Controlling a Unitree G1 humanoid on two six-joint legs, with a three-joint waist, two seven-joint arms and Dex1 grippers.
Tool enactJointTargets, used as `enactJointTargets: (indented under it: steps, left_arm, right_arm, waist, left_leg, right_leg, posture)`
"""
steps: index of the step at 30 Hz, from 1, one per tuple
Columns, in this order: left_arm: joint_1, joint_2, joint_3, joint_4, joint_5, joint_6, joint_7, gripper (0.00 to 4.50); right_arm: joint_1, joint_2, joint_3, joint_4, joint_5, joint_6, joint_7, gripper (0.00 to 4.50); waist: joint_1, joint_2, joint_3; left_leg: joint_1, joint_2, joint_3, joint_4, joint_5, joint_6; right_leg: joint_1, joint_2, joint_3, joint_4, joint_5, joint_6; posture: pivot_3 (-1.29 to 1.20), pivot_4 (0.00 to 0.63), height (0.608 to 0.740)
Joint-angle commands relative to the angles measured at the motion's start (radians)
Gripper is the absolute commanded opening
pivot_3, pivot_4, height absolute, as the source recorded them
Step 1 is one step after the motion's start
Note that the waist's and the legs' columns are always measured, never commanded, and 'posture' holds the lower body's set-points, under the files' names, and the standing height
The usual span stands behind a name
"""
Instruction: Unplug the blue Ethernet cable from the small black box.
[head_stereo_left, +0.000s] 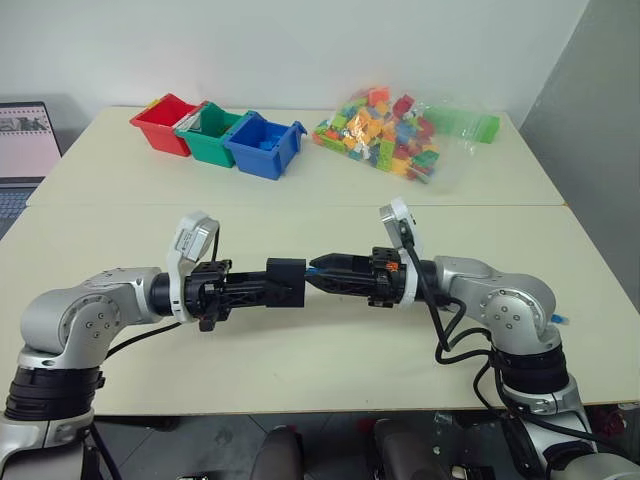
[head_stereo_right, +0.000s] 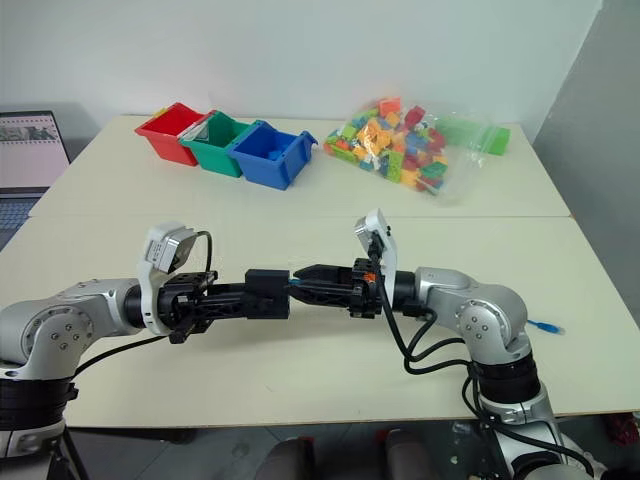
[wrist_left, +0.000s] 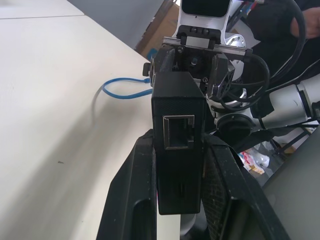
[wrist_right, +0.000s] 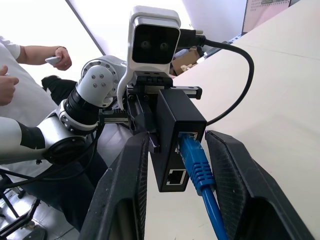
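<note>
The left gripper (head_stereo_left: 262, 285) is clamped shut on the small black box (head_stereo_left: 285, 282), held above the bench (head_stereo_left: 330, 370). The blue Ethernet cable (wrist_right: 196, 162) remains plugged in. The right gripper (wrist_right: 176, 187), at 3 o'clock from the box, has its fingers partly open astride the plug, apparently not gripping. Next: close, then pull straight out.
</note>
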Motion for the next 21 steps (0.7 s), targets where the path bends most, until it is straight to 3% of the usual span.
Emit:
enactJointTargets:
  steps: [1,16,21]
  left_arm:
    - [-0.019,-0.002,0.033,-0.006,-0.024,-0.008,-0.003,0.79]
    - [-0.010,0.004,0.029,-0.010,-0.008,-0.025,-0.007,0.79]
    - [-0.007,0.005,0.027,-0.011,-0.005,-0.025,-0.009,0.79]
  right_arm:
    - [-0.013,0.006,0.002,-0.010,0.014,-0.012,-0.007,1.87]
    - [-0.033,0.010,0.005,0.014,0.019,-0.007,-0.021,1.87]
    - [-0.034,0.000,-0.002,0.016,0.033,0.002,-0.009,0.94]
  waist:
    - [0.000,0.000,0.000]
    - [0.000,0.000,0.000]
    - [0.000,0.000,0.000]
  left_leg:
    - [0.000,0.000,0.000,0.000,0.000,0.000]
    - [-0.001,0.000,0.000,0.000,0.000,0.000]
    - [-0.001,0.000,0.000,0.000,0.000,0.000]
  right_leg:
    - [0.000,0.000,0.000,0.000,0.000,0.000]
    - [0.000,0.000,0.000,-0.001,0.000,0.000]
    - [0.000,0.000,0.000,-0.002,0.000,0.000]
  posture:
    - [0.00,0.150,0.740]
    - [0.00,0.150,0.740]
    - [0.00,0.150,0.740]
